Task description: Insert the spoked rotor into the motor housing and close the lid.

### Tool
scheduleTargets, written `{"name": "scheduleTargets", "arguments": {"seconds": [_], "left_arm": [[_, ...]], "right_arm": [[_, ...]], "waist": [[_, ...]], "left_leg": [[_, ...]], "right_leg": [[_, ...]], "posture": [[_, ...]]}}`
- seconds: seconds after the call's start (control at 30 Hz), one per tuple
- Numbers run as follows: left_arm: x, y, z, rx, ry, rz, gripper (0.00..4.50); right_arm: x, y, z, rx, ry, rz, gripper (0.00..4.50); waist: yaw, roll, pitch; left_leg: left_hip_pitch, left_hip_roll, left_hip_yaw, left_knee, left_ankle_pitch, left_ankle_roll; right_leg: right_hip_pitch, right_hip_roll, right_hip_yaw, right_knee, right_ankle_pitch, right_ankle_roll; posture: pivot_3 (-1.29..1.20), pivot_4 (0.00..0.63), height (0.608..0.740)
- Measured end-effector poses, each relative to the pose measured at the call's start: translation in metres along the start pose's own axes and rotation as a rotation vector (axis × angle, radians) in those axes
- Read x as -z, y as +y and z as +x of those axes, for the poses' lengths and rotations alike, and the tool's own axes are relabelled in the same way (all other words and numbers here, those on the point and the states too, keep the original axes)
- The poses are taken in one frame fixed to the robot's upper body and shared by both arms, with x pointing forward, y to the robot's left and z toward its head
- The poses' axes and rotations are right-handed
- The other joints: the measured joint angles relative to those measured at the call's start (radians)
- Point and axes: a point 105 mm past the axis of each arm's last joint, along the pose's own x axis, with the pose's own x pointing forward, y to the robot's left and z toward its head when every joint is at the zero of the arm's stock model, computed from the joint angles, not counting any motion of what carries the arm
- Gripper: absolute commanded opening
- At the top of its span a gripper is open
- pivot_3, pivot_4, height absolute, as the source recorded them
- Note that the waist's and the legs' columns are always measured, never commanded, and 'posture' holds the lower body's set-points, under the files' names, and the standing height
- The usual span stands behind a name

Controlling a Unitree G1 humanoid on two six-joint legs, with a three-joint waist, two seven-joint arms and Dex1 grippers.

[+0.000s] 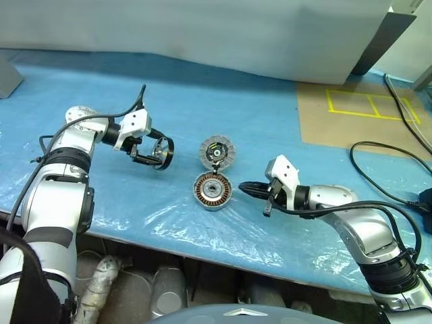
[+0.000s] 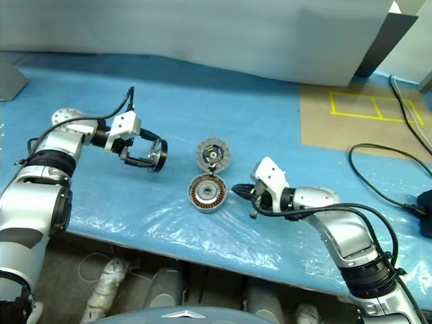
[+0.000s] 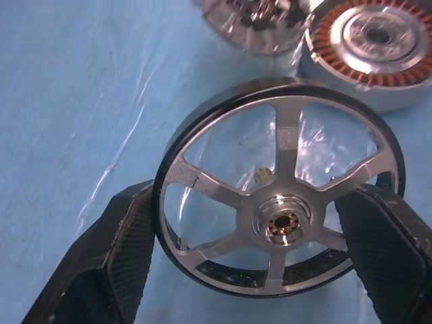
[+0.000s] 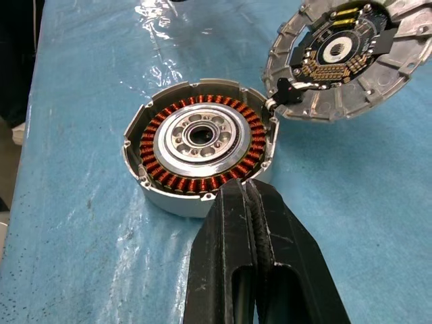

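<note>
spoked rotor (image 3: pixel 280 202) clamped by its rim between left gripper (image 1: pixel 152 156) fingers, lifted off blue sheet (image 1: pixel 202 101), left of motor housing (image 4: pixel 201 152). housing open, windings exposed, lid (image 4: pixel 351 57) tilted against its far edge, partly cropped in wrist view. right gripper (image 1: pixel 244 188) clenched empty, tips beside housing wall; contact unclear.

A blue plastic sheet (image 1: pixel 202 108) covers the table, wrinkled and shiny near the front edge. To the right, a brown cardboard panel (image 1: pixel 351 125) lies flat on the sheet, marked with yellow tape (image 1: pixel 368 104) in a two-box outline. Black cables (image 1: pixel 385 182) loop across the right side. A white board (image 1: pixel 202 34) stands along the back, and a dark grey panel (image 1: pixel 381 40) leans beside its right end.
</note>
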Motion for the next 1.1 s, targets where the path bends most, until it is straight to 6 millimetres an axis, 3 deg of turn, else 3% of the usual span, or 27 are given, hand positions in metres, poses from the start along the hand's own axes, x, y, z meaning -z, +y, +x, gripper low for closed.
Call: {"name": "scheduleTargets", "arguments": {"seconds": [0.13, 0.5, 0.63, 0.83, 1.1], "left_arm": [[-0.017, -0.002, 0.004, 0.016, -0.071, 0.036, 3.83], [-0.067, -0.043, 0.046, 0.245, -0.262, 0.062, 3.83], [-0.067, -0.051, 0.068, 0.293, -0.288, 0.017, 3.83], [-0.046, -0.059, 0.081, 0.319, -0.202, -0.008, 3.83], [-0.044, -0.061, 0.097, 0.365, -0.108, 0.099, 3.83]], "right_arm": [[-0.004, -0.005, -0.003, 0.018, -0.015, 0.000, 0.00], [-0.005, -0.012, -0.008, 0.071, -0.026, 0.012, 0.00], [-0.004, -0.013, -0.009, 0.087, -0.022, 0.017, 0.00], [0.002, -0.013, -0.018, 0.130, -0.007, 0.033, 0.00], [0.002, -0.012, -0.018, 0.150, -0.012, 0.037, 0.00]], "waist": [[0.000, 0.000, 0.000], [-0.001, 0.001, 0.000], [-0.003, 0.001, 0.000], [-0.004, 0.001, 0.000], [-0.002, 0.001, 0.000]], "left_leg": [[0.000, 0.000, 0.000, 0.000, 0.000, 0.000], [-0.003, 0.000, 0.000, 0.000, 0.000, 0.000], [-0.003, 0.000, 0.000, 0.001, 0.000, 0.000], [-0.003, 0.000, 0.000, 0.000, 0.000, 0.000], [-0.003, 0.000, 0.000, 0.001, 0.000, 0.000]], "right_leg": [[0.000, 0.000, 0.000, 0.000, 0.000, -0.001], [-0.003, 0.000, 0.000, 0.000, -0.001, -0.001], [-0.003, 0.000, 0.000, 0.000, 0.000, 0.000], [-0.003, 0.001, 0.001, 0.000, 0.001, 0.002], [-0.002, 0.001, 0.001, 0.000, 0.001, 0.002]], "posture": [[0.00, 0.150, 0.740], [0.00, 0.150, 0.740], [0.00, 0.150, 0.740], [0.00, 0.150, 0.740], [0.00, 0.150, 0.740]]}}
